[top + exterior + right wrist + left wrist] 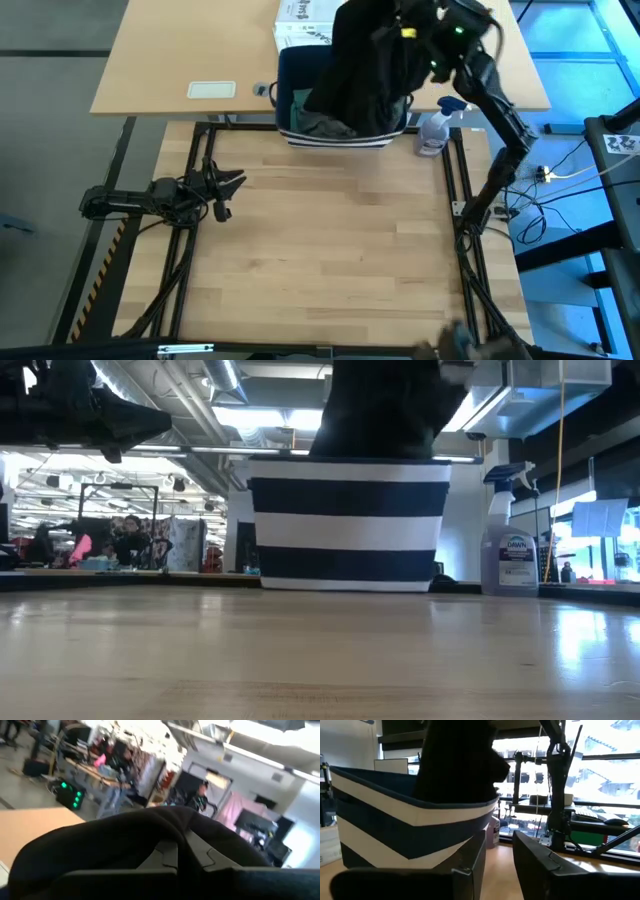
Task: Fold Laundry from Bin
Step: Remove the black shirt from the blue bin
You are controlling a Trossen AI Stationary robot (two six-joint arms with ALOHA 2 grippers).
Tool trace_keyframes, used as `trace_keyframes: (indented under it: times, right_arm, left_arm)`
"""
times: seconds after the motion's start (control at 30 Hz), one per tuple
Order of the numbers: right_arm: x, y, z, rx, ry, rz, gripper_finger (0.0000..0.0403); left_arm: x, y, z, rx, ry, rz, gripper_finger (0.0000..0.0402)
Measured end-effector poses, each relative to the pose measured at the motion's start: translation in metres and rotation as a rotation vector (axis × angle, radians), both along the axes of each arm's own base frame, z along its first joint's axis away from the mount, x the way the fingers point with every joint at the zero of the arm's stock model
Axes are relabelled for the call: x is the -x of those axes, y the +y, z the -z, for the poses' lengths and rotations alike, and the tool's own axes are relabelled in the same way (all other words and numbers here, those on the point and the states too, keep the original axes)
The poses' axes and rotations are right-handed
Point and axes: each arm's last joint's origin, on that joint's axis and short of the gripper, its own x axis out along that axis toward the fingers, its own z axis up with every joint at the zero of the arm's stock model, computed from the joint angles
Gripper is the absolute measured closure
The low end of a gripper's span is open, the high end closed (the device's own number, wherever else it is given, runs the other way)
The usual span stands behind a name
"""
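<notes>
Black laundry [365, 60] hangs bunched from the right gripper [405, 35] above the striped bin [345, 135].

Light wooden table [330, 260] with plank pattern, framed by black rails. At far edge, standing directly on it: bin [340, 135], navy with white stripes, and just beside it 1 clear spray bottle [435, 128]. Rest of surface bare wood.

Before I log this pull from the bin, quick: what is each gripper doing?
Left gripper: jaws open, empty, above the table.
Right gripper: jaws shut on the black garment, lifted over the bin.
</notes>
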Motion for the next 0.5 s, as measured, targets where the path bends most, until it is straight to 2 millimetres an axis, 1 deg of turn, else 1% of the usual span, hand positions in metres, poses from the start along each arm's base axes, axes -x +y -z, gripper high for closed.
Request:
trace_keyframes:
  times: [0.17, 0.23, 0.3, 0.4, 0.5]
  right_arm:
    - [-0.006, -0.045, 0.026, -0.106, 0.006, -0.003, 0.0402]
    - [-0.007, -0.059, 0.035, -0.149, 0.003, -0.01, 0.0401]
    - [-0.007, -0.068, 0.043, -0.187, 0.009, -0.017, 0.0396]
    - [-0.009, -0.078, 0.054, -0.235, 0.054, -0.006, 0.0369]
    - [-0.01, -0.078, 0.061, -0.269, 0.109, -0.004, 0.0316]
  left_arm:
    - [0.0, 0.0, 0.0, 0.0, 0.0, 0.001, 0.0291]
    - [0.0, 0.0, 0.0, 0.0, 0.001, 0.001, 0.0285]
    - [0.0, 0.0, 0.0, 0.0, 0.005, 0.001, 0.0279]
    - [0.0, 0.0, 0.001, 0.0, 0.013, 0.001, 0.0272]
    - [0.0, 0.0, 0.002, 0.0, 0.022, 0.001, 0.0266]
